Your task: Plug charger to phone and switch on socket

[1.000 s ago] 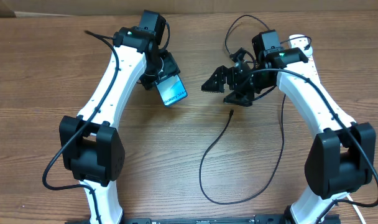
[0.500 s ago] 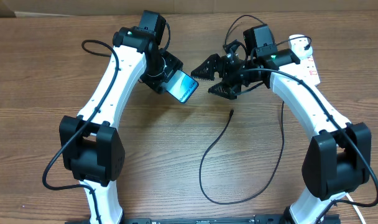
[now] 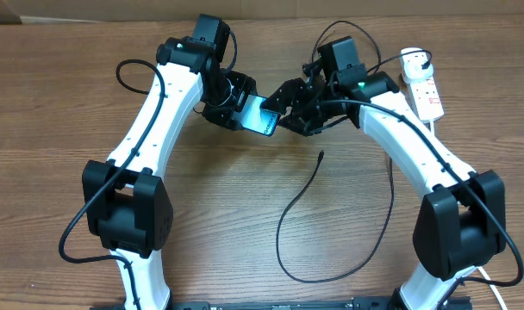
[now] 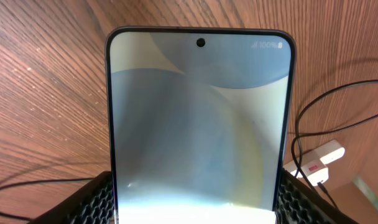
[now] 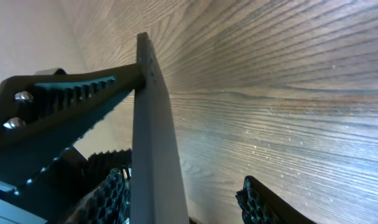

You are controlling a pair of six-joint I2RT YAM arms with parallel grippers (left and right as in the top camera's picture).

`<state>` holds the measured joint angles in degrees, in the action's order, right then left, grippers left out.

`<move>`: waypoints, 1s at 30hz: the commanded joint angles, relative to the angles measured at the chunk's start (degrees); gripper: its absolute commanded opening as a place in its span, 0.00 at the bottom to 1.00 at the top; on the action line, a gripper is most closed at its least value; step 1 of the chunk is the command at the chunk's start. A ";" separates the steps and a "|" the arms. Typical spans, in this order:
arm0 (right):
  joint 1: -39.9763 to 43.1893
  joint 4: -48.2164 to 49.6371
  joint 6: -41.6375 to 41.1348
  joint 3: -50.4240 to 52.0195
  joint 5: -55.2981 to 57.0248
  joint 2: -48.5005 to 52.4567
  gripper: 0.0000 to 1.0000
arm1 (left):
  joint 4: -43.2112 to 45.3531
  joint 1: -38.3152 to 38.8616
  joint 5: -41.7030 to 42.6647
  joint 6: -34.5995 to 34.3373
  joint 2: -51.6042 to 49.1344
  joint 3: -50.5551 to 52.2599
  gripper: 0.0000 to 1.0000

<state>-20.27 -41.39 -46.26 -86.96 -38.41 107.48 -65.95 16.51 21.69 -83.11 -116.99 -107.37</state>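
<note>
Clamping phone (image 3: 260,118), left gripper (image 3: 245,110), right gripper (image 3: 282,110) astride edge

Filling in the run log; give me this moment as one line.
left claw: shut on phone | right claw: open astride phone edge | charger tip: loose on table, unplugged | socket: untouched

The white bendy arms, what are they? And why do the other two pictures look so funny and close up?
They are two robot arms at a wooden table. The big picture looks down from above. The other two come from cameras on the wrists. Each arm ends in a two-finger end effector. The left end effector grips the phone, its screen lit. The right end effector is open, a finger on each side of the phone's edge. On the table lie the black charger cable, its tip loose, and the white socket strip.
</note>
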 commanded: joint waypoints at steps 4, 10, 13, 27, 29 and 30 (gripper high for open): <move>-0.02 0.85 -2.21 -0.76 1.73 -0.20 0.53 | 0.20 0.02 2.36 -4.79 1.95 -0.46 0.50; -0.02 0.90 -2.19 -0.76 2.78 -0.20 0.42 | 0.20 0.04 2.36 -5.66 1.95 -0.46 0.50; -0.02 1.18 -2.14 -0.76 2.89 -0.20 0.38 | 0.20 0.04 2.34 -6.47 1.95 -0.46 0.50; -0.04 2.05 2.93 -0.76 2.78 -0.20 0.32 | 1.11 0.35 2.14 -9.90 1.95 -0.46 0.50; -0.04 1.88 4.52 -0.76 2.80 -0.20 0.31 | 1.07 0.35 2.14 -9.66 1.95 -0.46 0.50; -0.04 1.77 5.53 -0.76 2.80 -0.20 0.31 | 1.07 0.39 2.14 -9.44 1.95 -0.46 0.50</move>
<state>-20.34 -39.46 -44.38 -86.96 -36.12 107.48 -65.19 16.53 22.52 -91.39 -116.99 -107.37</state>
